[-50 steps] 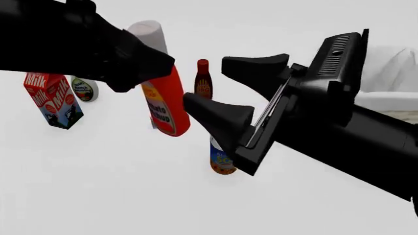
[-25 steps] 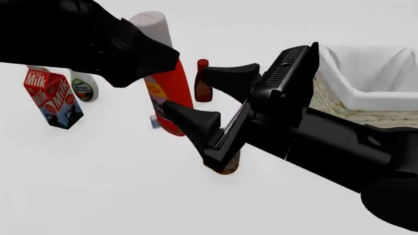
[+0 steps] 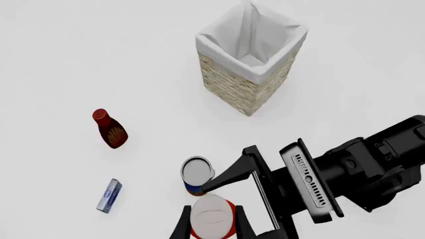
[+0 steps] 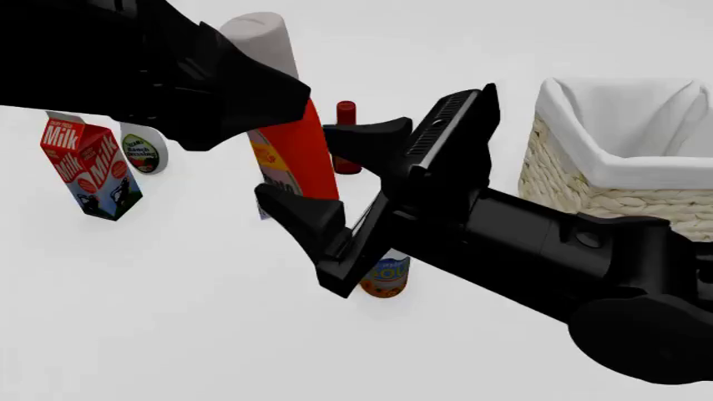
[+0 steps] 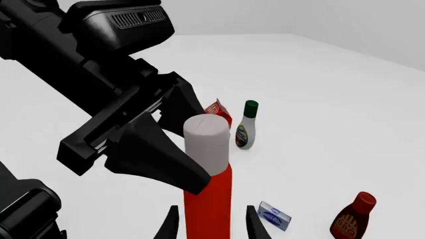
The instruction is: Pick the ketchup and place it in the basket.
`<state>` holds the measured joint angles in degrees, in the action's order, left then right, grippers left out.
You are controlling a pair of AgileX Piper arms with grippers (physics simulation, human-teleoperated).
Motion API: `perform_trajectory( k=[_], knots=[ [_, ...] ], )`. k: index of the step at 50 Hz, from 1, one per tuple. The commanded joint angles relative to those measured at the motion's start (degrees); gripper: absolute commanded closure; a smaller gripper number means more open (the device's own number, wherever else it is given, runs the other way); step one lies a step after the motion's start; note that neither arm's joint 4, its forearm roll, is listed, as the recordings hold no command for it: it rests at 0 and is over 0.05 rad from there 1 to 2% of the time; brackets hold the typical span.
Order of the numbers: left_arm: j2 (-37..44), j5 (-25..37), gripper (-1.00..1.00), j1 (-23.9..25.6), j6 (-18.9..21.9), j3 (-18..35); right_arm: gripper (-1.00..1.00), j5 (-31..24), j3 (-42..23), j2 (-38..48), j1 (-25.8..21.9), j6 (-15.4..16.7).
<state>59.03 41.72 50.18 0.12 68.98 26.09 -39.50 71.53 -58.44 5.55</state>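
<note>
Closing in since a second ago, the right gripper's [image 4: 297, 163] spread fingers flank the ketchup [image 5: 207, 204], which the left gripper [image 3: 212, 228] pinches below its cap. A mistimed release could drop it onto the can [image 4: 386, 276], short of the basket [image 4: 579, 167].

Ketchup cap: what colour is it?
Whitish-grey, on the ketchup's cap; clearest in the right wrist view.

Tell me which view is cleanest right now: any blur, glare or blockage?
Front view: sharp, flat shadowless light, but both arms block much of it; the ketchup shows partly. Left wrist view: crisp, the basket unobstructed. Right wrist view: sharp, the left tool crowds the cap.
</note>
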Motion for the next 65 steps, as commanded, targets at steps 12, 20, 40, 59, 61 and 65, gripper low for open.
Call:
perform_trajectory(
  k=[12, 20, 40, 59, 61, 65],
  knots=[
    [-0.6, 1.1, 1.0, 3.0, -0.9, 1.2, 1.0, 0.5, 0.0, 0.8, -0.7, 0.6],
    [-0.8, 0.7, 1.0, 3.9, -1.5, 0.9, 1.0, 0.3, 0.3, 0.0, -0.8, 0.6],
    [-0.2, -0.4, -1.0, 4.6, -2.0, 2.6, 1.0, 0.6, 1.8, -1.2, -0.3, 0.4],
    [-1.7, -0.5, -1.0, 1.3, 0.3, 4.9, 1.0, 0.5, 2.6, -2.0, 0.2, 0.2],
    [-2.0, -0.5, -1.0, 0.9, 0.2, 5.0, 1.0, 0.7, 2.9, -2.1, 0.3, 0.0],
    [-3.1, -0.3, -1.0, -0.7, 0.5, 5.4, 1.0, 0.8, 3.2, -2.4, 0.5, -0.3]
  ],
)
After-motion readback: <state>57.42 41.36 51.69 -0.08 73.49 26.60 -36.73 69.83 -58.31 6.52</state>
